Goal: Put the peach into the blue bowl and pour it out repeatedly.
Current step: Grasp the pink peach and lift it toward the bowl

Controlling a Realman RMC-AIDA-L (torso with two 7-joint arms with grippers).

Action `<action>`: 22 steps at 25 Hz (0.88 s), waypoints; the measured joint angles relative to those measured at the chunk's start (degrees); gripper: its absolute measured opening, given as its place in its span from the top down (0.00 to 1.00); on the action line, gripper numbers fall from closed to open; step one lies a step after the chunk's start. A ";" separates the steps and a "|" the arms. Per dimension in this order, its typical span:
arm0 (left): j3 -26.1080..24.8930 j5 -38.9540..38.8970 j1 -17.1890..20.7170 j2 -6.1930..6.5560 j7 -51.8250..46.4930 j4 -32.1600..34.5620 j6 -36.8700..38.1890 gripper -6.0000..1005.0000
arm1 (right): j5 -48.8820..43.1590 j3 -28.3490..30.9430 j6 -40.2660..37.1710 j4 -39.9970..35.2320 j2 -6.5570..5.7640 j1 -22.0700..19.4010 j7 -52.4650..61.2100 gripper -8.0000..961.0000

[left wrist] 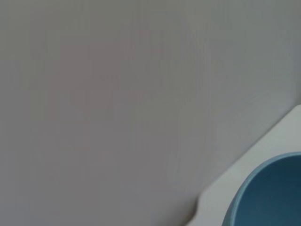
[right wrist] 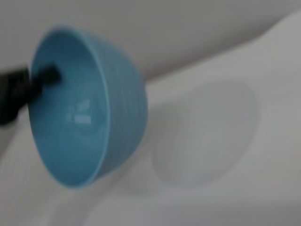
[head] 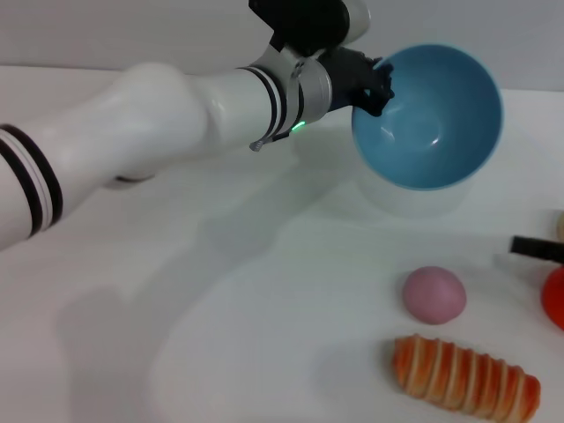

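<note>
My left gripper (head: 377,86) is shut on the rim of the blue bowl (head: 429,116) and holds it in the air, tipped on its side with the empty inside facing me. The bowl also shows in the left wrist view (left wrist: 273,193) and in the right wrist view (right wrist: 84,108), where a black finger (right wrist: 44,75) pinches its rim. The pink peach (head: 434,294) lies on the white table (head: 264,308), below and in front of the bowl, apart from it. My right gripper (head: 536,248) shows only as a black tip at the right edge.
A long orange-striped bread item (head: 464,376) lies in front of the peach near the table's front edge. A red-orange round object (head: 555,298) sits at the right edge. The bowl's shadow falls on the table beneath it.
</note>
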 joint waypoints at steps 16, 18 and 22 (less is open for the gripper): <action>-2.32 0.08 0.69 0.14 -4.80 -1.77 4.13 0.99 | -6.53 -10.64 6.45 10.22 0.40 9.45 3.10 0.43; -2.31 0.08 0.73 0.13 -4.66 -1.80 4.10 0.99 | -6.26 -10.98 7.20 10.73 0.53 9.41 2.86 0.43; -2.31 0.13 0.76 0.05 -4.44 -1.81 4.06 0.99 | -6.23 -11.43 7.70 10.99 0.63 9.45 2.72 0.43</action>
